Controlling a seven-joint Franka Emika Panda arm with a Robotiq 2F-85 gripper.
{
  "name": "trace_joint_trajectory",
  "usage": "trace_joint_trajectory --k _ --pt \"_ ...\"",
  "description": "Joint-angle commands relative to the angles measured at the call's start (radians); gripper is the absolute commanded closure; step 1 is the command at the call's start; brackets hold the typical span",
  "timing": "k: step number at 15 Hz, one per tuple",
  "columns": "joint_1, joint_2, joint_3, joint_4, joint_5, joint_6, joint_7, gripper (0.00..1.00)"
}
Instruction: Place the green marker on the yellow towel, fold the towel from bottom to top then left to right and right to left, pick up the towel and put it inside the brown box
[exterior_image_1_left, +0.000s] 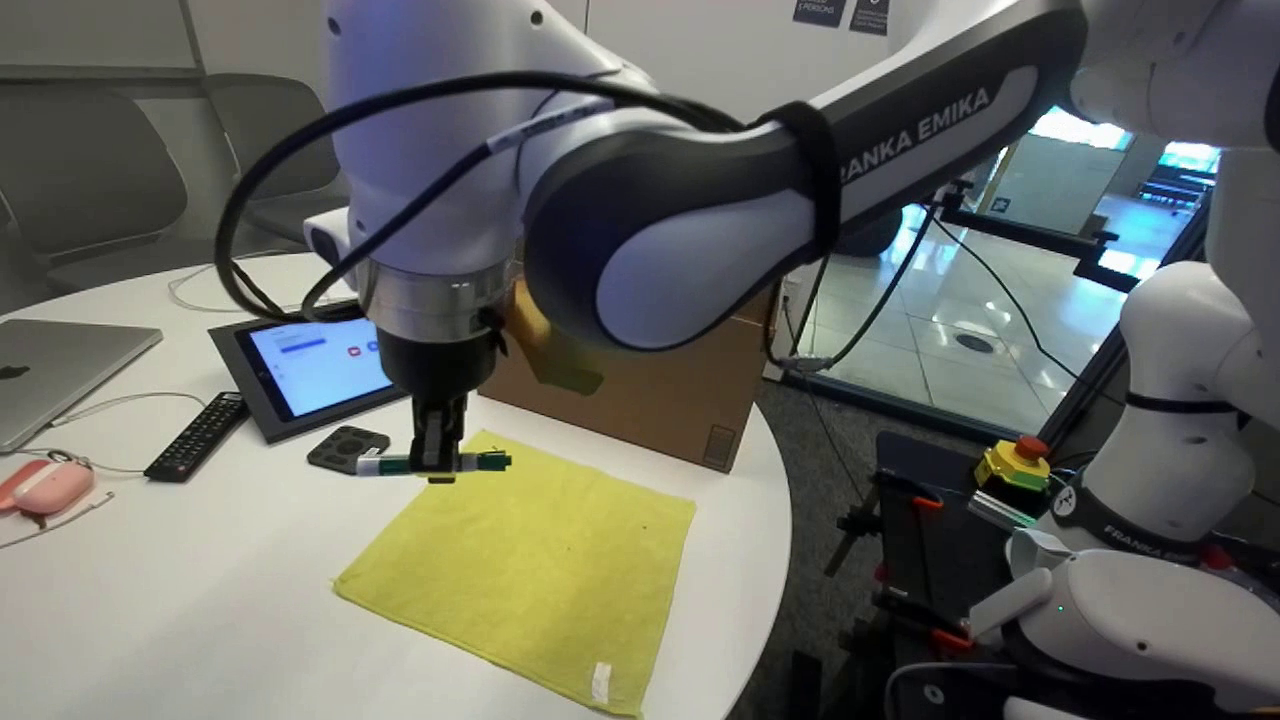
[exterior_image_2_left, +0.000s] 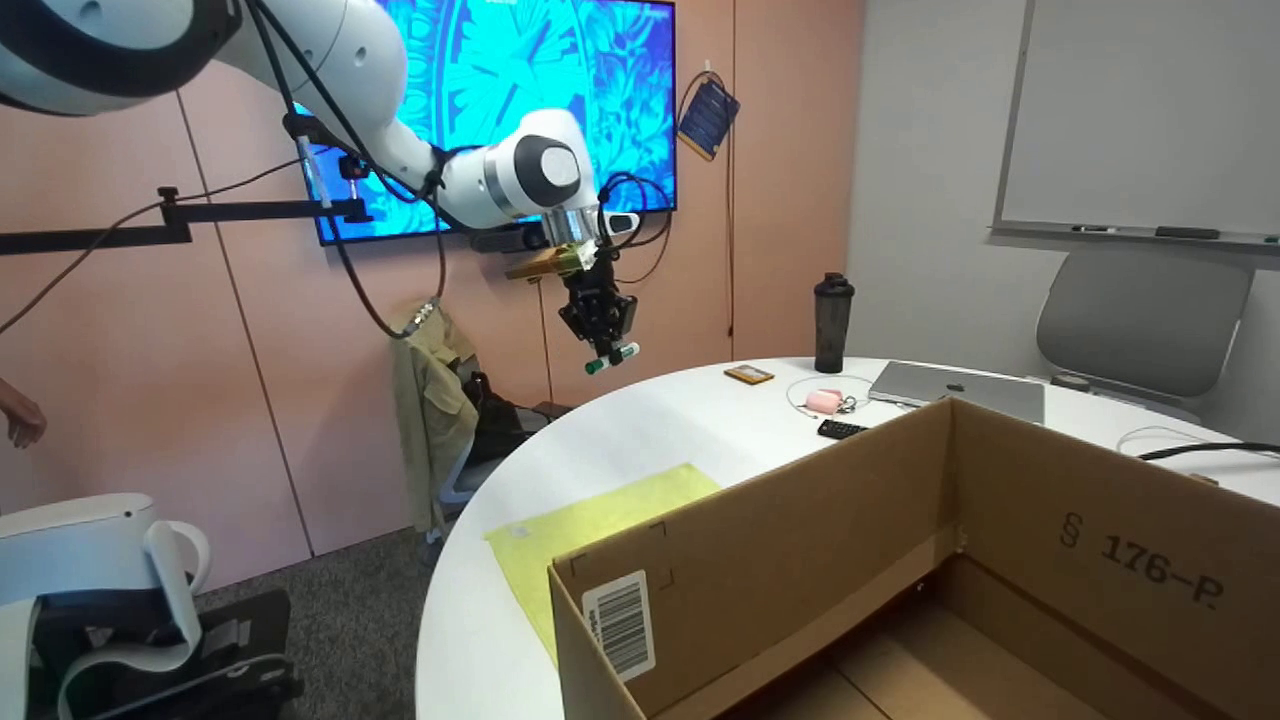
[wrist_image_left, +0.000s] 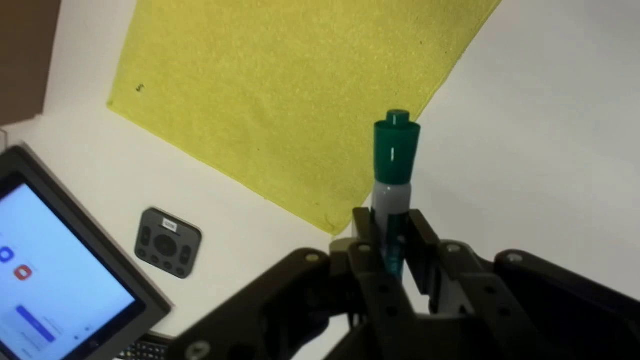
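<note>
The green marker (wrist_image_left: 396, 155) is gripped by the hand (wrist_image_left: 392, 222) above the surface (exterior_image_1_left: 200, 580). The yellow towel (exterior_image_1_left: 540, 560) is spread flat to its 4 corners near the surface's edge, beside the brown box (exterior_image_1_left: 660, 410).

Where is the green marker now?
Held in the gripper, the marker is right of centre in the wrist view, right of the yellow towel's corner.

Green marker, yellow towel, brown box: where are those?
Green marker (wrist_image_left: 392, 196): wrist view, white part below cap.
Yellow towel (exterior_image_1_left: 535, 560): in an exterior view, near its middle.
Brown box (exterior_image_2_left: 790, 550): in an exterior view, inside wall.
</note>
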Motion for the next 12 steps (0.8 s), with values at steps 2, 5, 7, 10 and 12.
trace_joint_trajectory --k 2,5,7,10,12 --pt "-0.037 -0.156 0.018 -0.156 -0.020 -0.054 0.188 0.95" --pt "-0.058 -0.210 0.022 -0.217 -0.018 -0.076 0.279 0.95" --pt "-0.072 -0.238 0.024 -0.255 -0.014 -0.087 0.345 0.95" --pt "-0.091 -0.271 0.027 -0.314 0.007 -0.085 0.462 0.95" --pt "-0.095 -0.282 0.024 -0.359 0.003 -0.064 0.568 0.95"
